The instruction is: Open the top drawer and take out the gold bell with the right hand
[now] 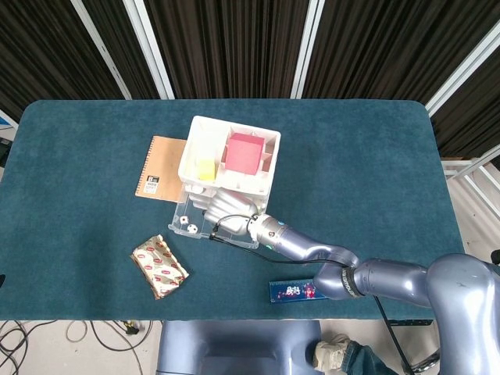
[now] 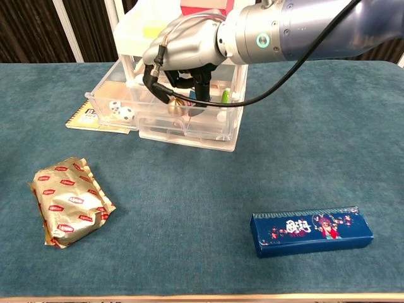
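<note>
Two items lie nearest on the teal cloth: a blue printed box (image 2: 311, 230) at near right, a gold foil packet (image 2: 69, 201) at near left. Farther back, the clear top drawer (image 2: 113, 113) stands pulled out, dice (image 2: 120, 111) in its left part, right hand (image 2: 184, 53) reaching in. Fingers (image 2: 203, 85) curl down around the gold bell (image 2: 177, 106), which sits in the drawer; actual grip cannot be told.

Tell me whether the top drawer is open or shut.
Open: the top drawer juts forward from the cabinet, dice and gold bell exposed inside.
</note>
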`<act>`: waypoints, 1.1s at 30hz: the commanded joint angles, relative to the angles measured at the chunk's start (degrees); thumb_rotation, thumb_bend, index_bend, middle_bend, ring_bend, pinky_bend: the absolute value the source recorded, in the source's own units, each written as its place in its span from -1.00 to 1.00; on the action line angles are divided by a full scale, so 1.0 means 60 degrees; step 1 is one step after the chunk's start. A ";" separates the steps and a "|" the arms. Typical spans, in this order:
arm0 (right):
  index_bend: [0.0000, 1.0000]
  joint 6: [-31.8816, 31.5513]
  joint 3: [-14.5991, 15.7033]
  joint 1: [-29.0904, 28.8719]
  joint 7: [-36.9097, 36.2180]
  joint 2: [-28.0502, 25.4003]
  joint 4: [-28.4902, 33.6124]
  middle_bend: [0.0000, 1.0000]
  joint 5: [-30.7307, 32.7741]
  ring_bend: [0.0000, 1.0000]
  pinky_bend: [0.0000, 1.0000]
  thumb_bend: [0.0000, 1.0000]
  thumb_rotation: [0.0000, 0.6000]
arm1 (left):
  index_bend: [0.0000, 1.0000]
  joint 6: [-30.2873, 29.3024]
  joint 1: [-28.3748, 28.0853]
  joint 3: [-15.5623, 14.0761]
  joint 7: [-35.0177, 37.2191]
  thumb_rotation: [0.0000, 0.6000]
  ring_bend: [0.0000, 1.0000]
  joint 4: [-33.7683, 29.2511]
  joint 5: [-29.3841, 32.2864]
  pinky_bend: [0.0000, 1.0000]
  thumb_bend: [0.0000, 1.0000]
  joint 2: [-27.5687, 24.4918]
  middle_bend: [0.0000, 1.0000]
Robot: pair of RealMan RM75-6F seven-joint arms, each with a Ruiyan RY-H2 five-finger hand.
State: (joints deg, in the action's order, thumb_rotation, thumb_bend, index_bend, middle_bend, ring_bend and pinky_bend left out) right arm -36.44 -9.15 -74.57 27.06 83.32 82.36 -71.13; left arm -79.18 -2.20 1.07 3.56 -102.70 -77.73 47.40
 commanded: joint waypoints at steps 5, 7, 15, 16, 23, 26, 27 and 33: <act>-0.01 0.0005 -0.0004 -0.0008 -0.0012 0.0003 0.0040 0.74 0.0033 0.99 1.00 -0.47 1.00 | -0.76 0.0029 -0.0007 -0.0009 0.0005 1.00 -0.97 -0.0002 0.0005 -0.40 -0.47 -0.0006 -1.00; -0.01 0.0004 0.0003 -0.0012 -0.0005 0.0004 0.0051 0.74 0.0027 0.99 1.00 -0.47 1.00 | -0.76 0.0040 -0.0009 -0.0011 0.0015 1.00 -0.97 -0.0001 0.0006 -0.40 -0.47 -0.0018 -1.00; -0.01 -0.0015 0.0027 -0.0010 0.0032 -0.0050 0.0135 0.74 0.0012 0.99 1.00 -0.47 1.00 | -0.76 0.0045 -0.0011 -0.0008 0.0036 1.00 -0.97 0.0002 0.0015 -0.40 -0.47 -0.0031 -1.00; -0.01 -0.0032 0.0034 -0.0003 0.0044 -0.0069 0.0158 0.74 -0.0006 0.99 1.00 -0.47 1.00 | -0.76 0.0046 -0.0012 -0.0007 0.0036 1.00 -0.97 0.0005 0.0019 -0.40 -0.47 -0.0031 -1.00; 0.00 -0.0076 0.0022 0.0002 0.0067 -0.0073 0.0229 0.74 0.0013 0.99 1.00 -0.47 1.00 | -0.76 0.0037 -0.0009 -0.0004 0.0023 1.00 -0.97 -0.0006 0.0028 -0.40 -0.47 -0.0034 -1.00; 0.01 -0.0060 0.0031 -0.0004 0.0077 -0.0076 0.0242 0.74 0.0028 0.99 1.00 -0.47 1.00 | -0.76 0.0044 -0.0010 -0.0007 0.0020 1.00 -0.97 -0.0009 0.0031 -0.40 -0.47 -0.0038 -1.00; 0.01 -0.0049 0.0037 -0.0006 0.0081 -0.0072 0.0238 0.74 0.0040 0.99 1.00 -0.47 1.00 | -0.76 0.0048 -0.0013 -0.0008 0.0015 1.00 -0.97 -0.0009 0.0030 -0.40 -0.47 -0.0038 -1.00; 0.01 -0.0039 0.0047 -0.0018 0.0103 -0.0045 0.0217 0.74 0.0075 0.99 1.00 -0.47 1.00 | -0.76 0.0050 -0.0013 -0.0003 0.0024 1.00 -0.97 -0.0007 0.0042 -0.40 -0.47 -0.0039 -1.00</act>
State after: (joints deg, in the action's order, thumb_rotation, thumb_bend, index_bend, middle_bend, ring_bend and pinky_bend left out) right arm -36.68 -8.86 -74.68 27.68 83.05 83.66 -70.68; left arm -78.88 -2.28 1.04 3.71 -102.74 -77.48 47.17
